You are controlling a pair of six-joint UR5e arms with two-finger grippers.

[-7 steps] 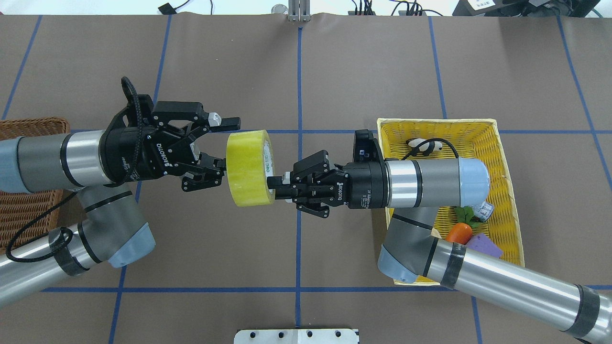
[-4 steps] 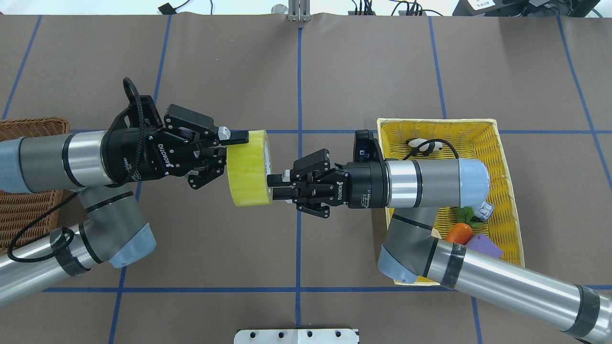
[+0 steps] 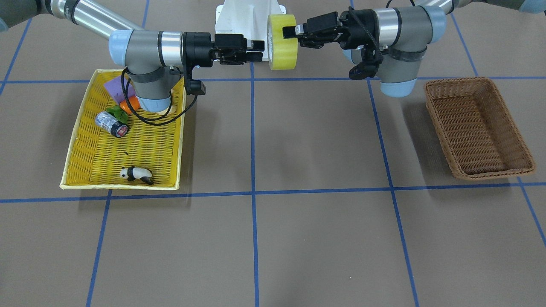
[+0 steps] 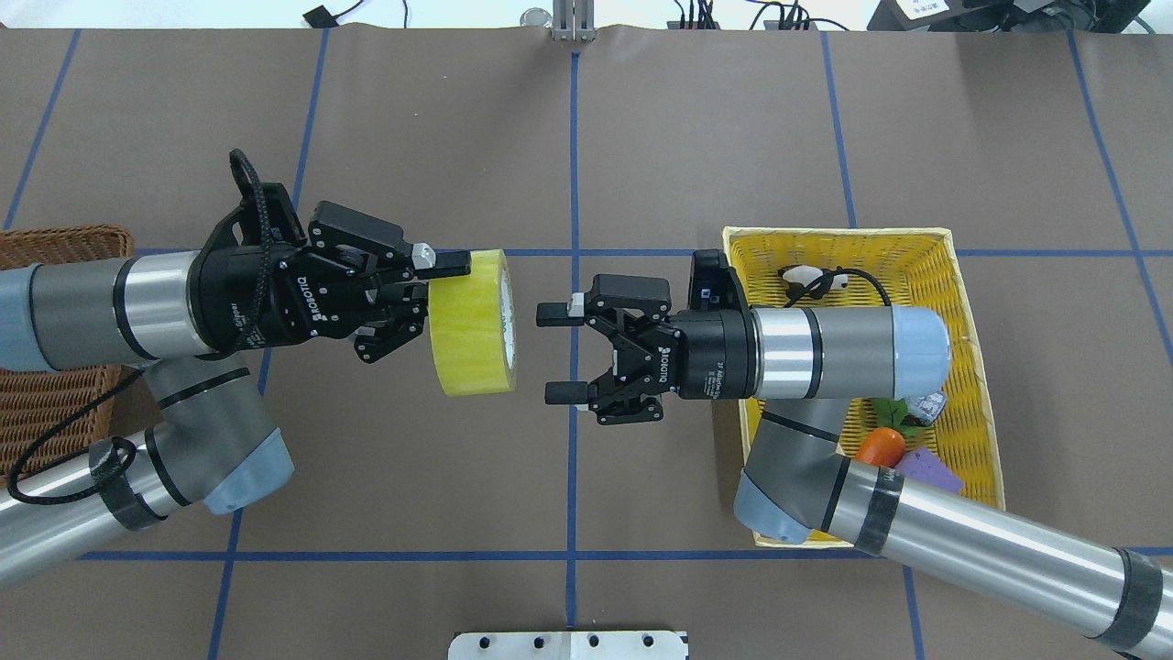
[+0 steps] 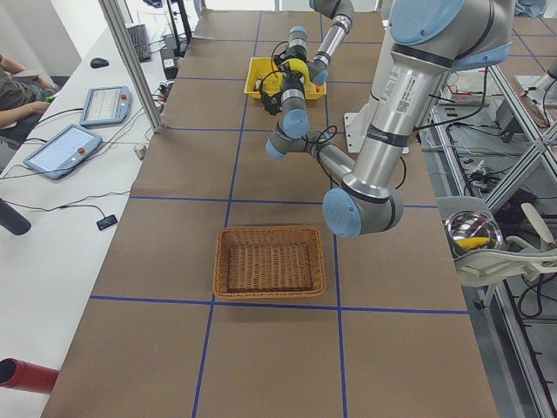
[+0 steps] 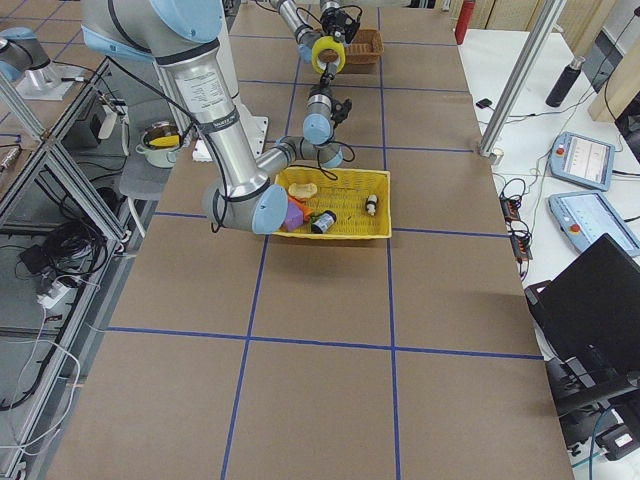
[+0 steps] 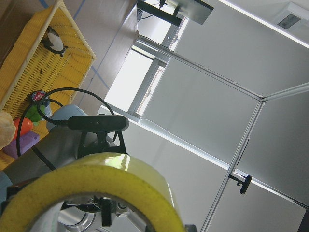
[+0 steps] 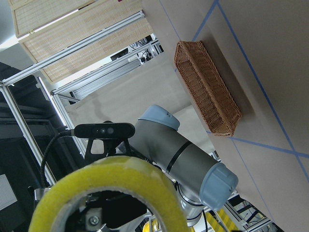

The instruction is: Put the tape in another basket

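Overhead exterior | left gripper (image 4: 438, 289) clamps wide translucent-yellow packing-tape roll (image 4: 469, 321), axis horizontal | right gripper (image 4: 554, 354) spread, just clear | deep brown wicker basket (image 4: 69, 243) behind left arm (image 4: 137, 302), leftward.

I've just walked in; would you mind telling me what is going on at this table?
The two arms meet above the middle of the table with a roll of yellow packing tape between them. The left tool is shut on the roll's rim and holds it in the air. The right tool is open and faces the roll's other side across a gap, not touching it. The tape is not yet in the brown wicker basket on the left arm's side. The yellow woven tray lies under the right arm.
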